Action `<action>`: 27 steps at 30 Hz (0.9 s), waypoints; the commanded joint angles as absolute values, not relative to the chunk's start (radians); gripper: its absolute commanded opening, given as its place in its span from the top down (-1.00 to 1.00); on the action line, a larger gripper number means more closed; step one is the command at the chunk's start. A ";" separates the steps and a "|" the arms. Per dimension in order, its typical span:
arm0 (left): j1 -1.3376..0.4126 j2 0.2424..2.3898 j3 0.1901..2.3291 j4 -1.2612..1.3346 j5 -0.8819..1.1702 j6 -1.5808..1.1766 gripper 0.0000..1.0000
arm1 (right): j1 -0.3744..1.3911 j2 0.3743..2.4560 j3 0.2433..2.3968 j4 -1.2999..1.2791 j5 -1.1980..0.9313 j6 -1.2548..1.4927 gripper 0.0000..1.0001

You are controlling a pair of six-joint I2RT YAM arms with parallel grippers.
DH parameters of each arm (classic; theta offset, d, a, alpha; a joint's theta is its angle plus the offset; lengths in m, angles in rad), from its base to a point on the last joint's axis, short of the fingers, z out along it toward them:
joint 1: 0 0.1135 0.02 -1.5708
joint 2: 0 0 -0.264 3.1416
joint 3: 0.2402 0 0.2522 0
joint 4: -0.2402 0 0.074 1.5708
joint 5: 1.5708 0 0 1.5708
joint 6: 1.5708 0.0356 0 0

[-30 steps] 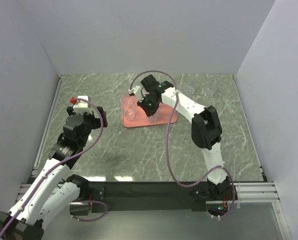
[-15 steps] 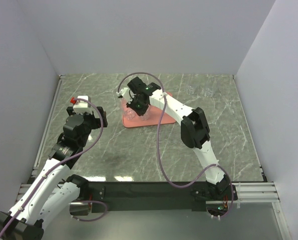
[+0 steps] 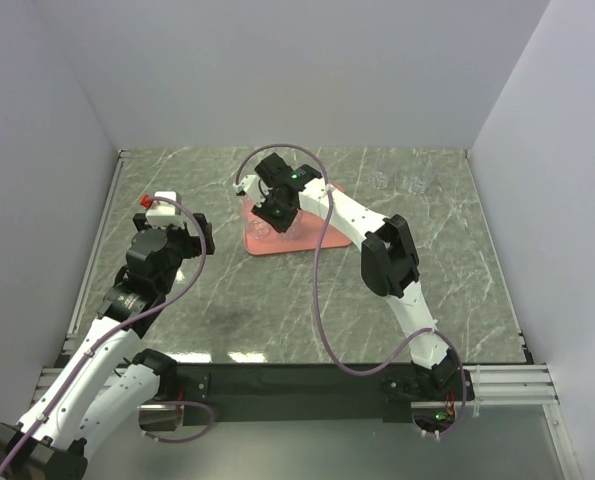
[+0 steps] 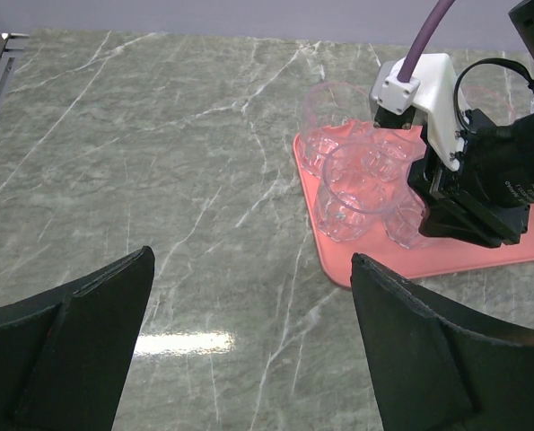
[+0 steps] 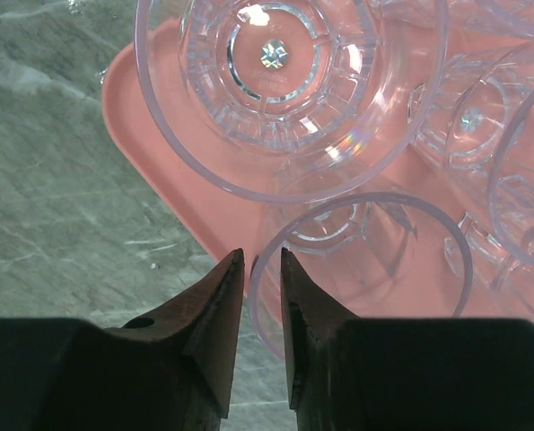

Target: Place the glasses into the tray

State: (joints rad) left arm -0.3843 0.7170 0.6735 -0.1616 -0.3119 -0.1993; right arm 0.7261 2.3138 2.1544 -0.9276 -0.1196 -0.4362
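Tray: tray (image 4: 383, 260), pink, lies flat on the counter (image 4: 159, 162), toward the far middle in the top view.
Glasses on tray: a cluster of clear glasses (image 4: 356, 189) stands upright at one end of the tray, mouths up and packed close. Exact count not readable.
Glasses off tray: two more (image 3: 382, 182) (image 3: 414, 183) stand side by side on the counter near its far right edge, well apart from the tray.
Right claw: right claw (image 5: 259, 260) is over the tray's corner with its fingers a little apart, one on each side of a glass rim (image 5: 365, 260). The gap looks wider than the glass wall, so no pinch is seen.
Left claw: left claw (image 4: 251, 260) is spread wide with nothing between the fingers. It is above bare counter, facing the tray from well off.
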 commanded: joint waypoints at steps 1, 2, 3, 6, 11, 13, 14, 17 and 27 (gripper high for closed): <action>-0.379 0.707 0.669 -0.126 -0.307 -0.187 -0.94 | 0.735 2.280 2.180 -0.919 -0.109 -0.442 0.38; -0.379 0.709 0.667 -0.126 -0.307 -0.187 -0.94 | 0.733 2.275 2.180 -0.920 -0.106 -0.442 0.38; -0.379 0.709 0.667 -0.126 -0.308 -0.187 -0.94 | 0.735 2.269 2.181 -0.922 -0.104 -0.443 0.38; -0.379 0.710 0.669 -0.126 -0.310 -0.187 -0.94 | 0.733 2.211 2.172 -0.920 -0.094 -0.445 0.36; -0.379 0.712 0.669 -0.124 -0.305 -0.189 -0.93 | 0.735 2.119 2.117 -0.916 -0.081 -0.449 0.37; -0.379 0.712 0.669 -0.126 -0.307 -0.189 -0.93 | 0.736 2.071 2.066 -0.905 -0.072 -0.456 0.36; -0.379 0.712 0.669 -0.126 -0.308 -0.189 -0.93 | 0.735 2.057 2.048 -0.900 -0.065 -0.456 0.36; -0.379 0.707 0.666 -0.123 -0.313 -0.187 -0.94 | 0.736 2.005 1.981 -0.879 -0.031 -0.463 0.36; -0.379 0.724 0.663 -0.123 -0.322 -0.187 -0.93 | 0.681 1.840 1.815 -0.821 0.017 -0.465 0.36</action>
State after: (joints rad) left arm -0.3843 0.7185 0.6735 -0.1616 -0.3126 -0.1993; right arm 0.7151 1.9347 1.8477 -0.8661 -0.0124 -0.4599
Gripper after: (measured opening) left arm 0.969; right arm 0.318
